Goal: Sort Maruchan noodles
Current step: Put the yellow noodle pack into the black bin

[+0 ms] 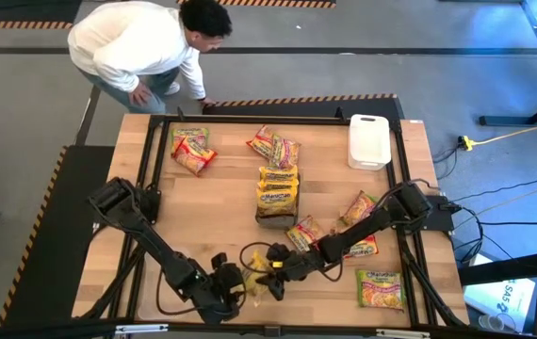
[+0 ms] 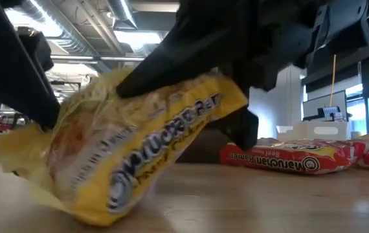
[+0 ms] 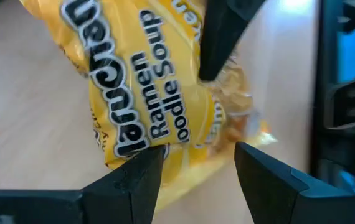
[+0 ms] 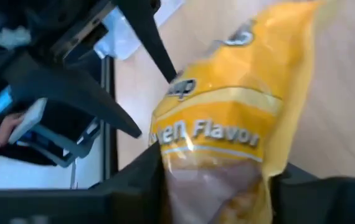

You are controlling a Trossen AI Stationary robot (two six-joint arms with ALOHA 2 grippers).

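At lower centre of the high view, the right gripper pinched one yellow noodle packet (image 1: 261,280). The left gripper (image 1: 240,282) was open beside one end. The right gripper (image 1: 273,268) clasped the other, above the table (image 1: 212,217).

Both arms reach low, tips meeting. The left gripper (image 3: 193,165) is open and the right gripper (image 4: 218,177) clamps a yellow packet (image 2: 139,145) between its fingers.

Packet (image 1: 259,280) between left pincer (image 1: 240,285) and right pincer (image 1: 275,273) (near table's (image 1: 212,221) front edge)
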